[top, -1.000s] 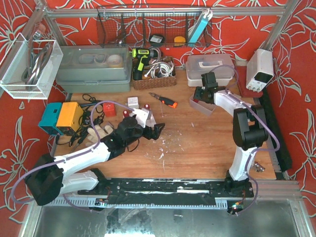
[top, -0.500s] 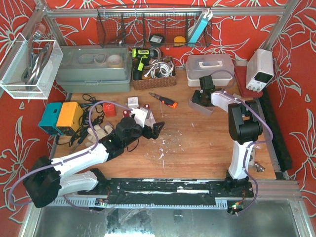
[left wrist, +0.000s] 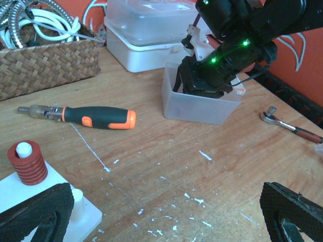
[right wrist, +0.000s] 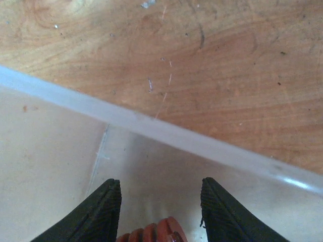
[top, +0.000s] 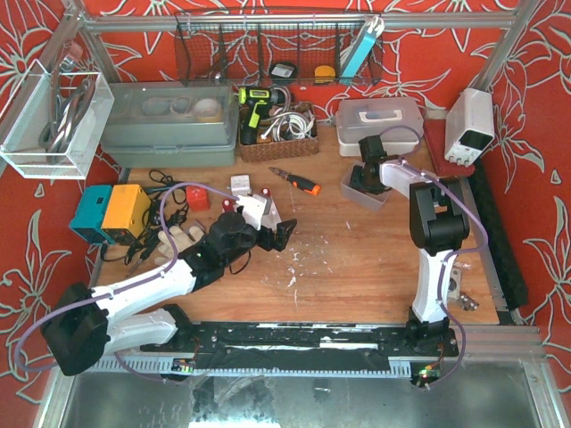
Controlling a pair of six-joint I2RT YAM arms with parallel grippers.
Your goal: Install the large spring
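Starting at the left edge of the bench, the left arm reaches in from the near-left corner toward the middle. The left gripper (top: pixel 273 234) hovers well above the wood with its jaws spread wide and nothing between them. In its wrist view the two black fingertips (left wrist: pixel 35 214) sit at the bottom corners of the frame.

Just beside that left fingertip is the white base (left wrist: pixel 91 222). A mounted spring (left wrist: pixel 26 164), red and upright, is seated over a white post on it. A bare peg (left wrist: pixel 76 195) stands right next to that spring.

Moving right, an orange-and-black screwdriver (left wrist: pixel 98 117) lies flat on the wood toward the far edge, well apart from the base. Behind it, against the far edge, is a wicker basket (left wrist: pixel 45 65) stuffed with cables.

Further right, a clear bin (left wrist: pixel 202 108) sits in front of a white lidded box (left wrist: pixel 146 45), toward the far-right corner. The right arm folds over it, and the right gripper (right wrist: pixel 159 217) points down inside the bin, green lights glowing on its body.

From the wrist camera, the red spring (right wrist: pixel 154 233) lies on the bin floor between the two dark fingers (right wrist: pixel 96 212). The jaws stand apart around it. Only the top coils show at the frame's bottom edge, so I cannot tell whether the pads actually press on it.

Past the bin, near the right edge, a ratchet wrench (left wrist: pixel 290 128) lies on the wood.
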